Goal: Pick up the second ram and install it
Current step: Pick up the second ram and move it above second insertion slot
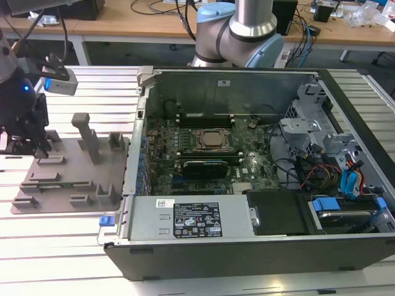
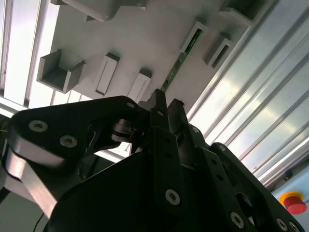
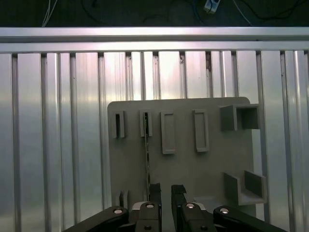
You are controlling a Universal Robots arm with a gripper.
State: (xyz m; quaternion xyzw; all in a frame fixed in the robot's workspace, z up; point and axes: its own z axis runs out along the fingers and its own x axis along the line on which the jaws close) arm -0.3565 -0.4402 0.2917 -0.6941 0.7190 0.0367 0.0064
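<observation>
slotted metal table (image 1: 62, 259) carries grey holder tray (image 1: 92, 174); open computer case (image 1: 247, 253) beside it

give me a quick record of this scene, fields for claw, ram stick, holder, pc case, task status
claw: black claw, jaws slightly apart with nothing between them, over the tray
ram: long thin green circuit-board stick, on edge in the tray's slots, its near end beside one claw finger, not gripped
tray: grey plastic holder tray on the ribbed aluminium table, at the exterior view's left of the case
case: open dark computer case, green motherboard exposed
task status: stick not yet picked up
</observation>
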